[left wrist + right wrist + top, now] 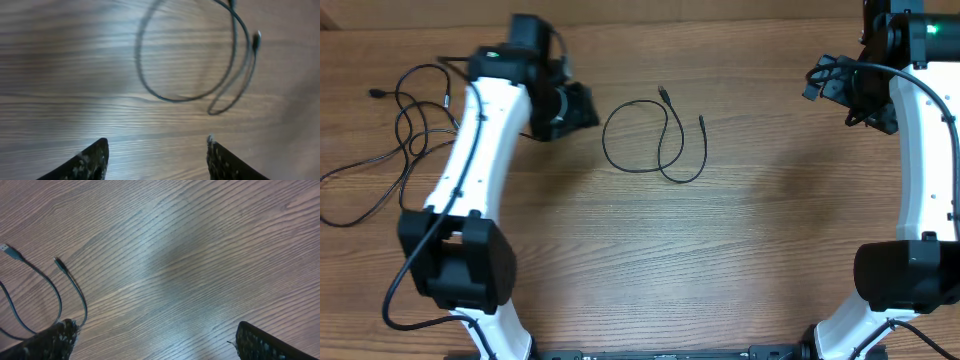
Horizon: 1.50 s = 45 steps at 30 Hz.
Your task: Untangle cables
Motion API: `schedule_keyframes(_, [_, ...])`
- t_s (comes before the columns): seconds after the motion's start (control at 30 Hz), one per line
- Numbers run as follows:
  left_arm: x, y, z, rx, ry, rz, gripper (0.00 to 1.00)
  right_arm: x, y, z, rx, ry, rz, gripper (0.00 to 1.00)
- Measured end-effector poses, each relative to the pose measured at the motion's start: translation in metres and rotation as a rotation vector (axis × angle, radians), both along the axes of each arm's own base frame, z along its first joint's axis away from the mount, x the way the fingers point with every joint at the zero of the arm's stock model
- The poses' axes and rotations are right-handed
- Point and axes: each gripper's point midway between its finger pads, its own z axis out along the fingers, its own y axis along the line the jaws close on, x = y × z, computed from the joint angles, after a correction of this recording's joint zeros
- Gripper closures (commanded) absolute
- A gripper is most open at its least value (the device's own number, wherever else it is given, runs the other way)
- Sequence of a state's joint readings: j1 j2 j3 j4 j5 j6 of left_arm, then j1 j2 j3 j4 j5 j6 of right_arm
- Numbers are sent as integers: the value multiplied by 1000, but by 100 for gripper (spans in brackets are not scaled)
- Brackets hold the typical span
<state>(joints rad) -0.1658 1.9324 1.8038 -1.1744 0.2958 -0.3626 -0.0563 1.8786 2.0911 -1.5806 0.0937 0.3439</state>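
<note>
Two lots of cable on the wood surface (760, 230) right now. Loose cable (656, 141) sits by itself abt mid-surface, nearer the far edge, curled into a loop w/ both plug ends aimed at that far edge, a little apart from each other. Tangled cables (405, 130) lie over by the left edge, toward the far-left corner: several thin black strands crossing each other, partly hidden behind the left arm (470, 170) in the overhead view. Left end effector (582, 112) hangs just left of the loose cable, not touching it. Wrist cam shows its fingers (86, 161) spread apart, bare wood btwn them, nothing held, the loop lying ahead of the tips. That view is blurry, so fine detail is lost. Right end effector (832, 82) is well off toward the far-right corner, jaws wide open and empty; its fingers (263, 342) frame plain wood, w/ the loose cable's two plug ends showing at the left side of that wrist view, one paler, one dark.
</note>
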Motion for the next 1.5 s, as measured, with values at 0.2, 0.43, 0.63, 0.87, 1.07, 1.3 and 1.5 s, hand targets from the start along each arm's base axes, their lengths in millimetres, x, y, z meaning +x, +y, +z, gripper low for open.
schedule_keyframes(0.2, [-6,-45,-7,79,-27,-37,29,0,0,0,0,0,-1,0])
schedule_keyframes(0.43, [1,-103,-53,170,-66,-111,22,0,0,0,0,0,-1,0])
schedule_keyframes(0.63, [9,-129,-95,190,-70,-151,23,0,0,0,0,0,0,0])
schedule_keyframes(0.87, [17,-130,-118,205,-64,-136,89,0,0,0,0,0,0,0])
schedule_keyframes(1.07, [24,-133,-116,203,-102,-172,96,0,0,0,0,0,0,0])
schedule_keyframes(1.3, [33,-122,-69,250,-129,-209,96,0,0,0,0,0,-1,0])
schedule_keyframes(1.5, [61,-87,47,294,-368,-96,96,0,0,0,0,0,0,0])
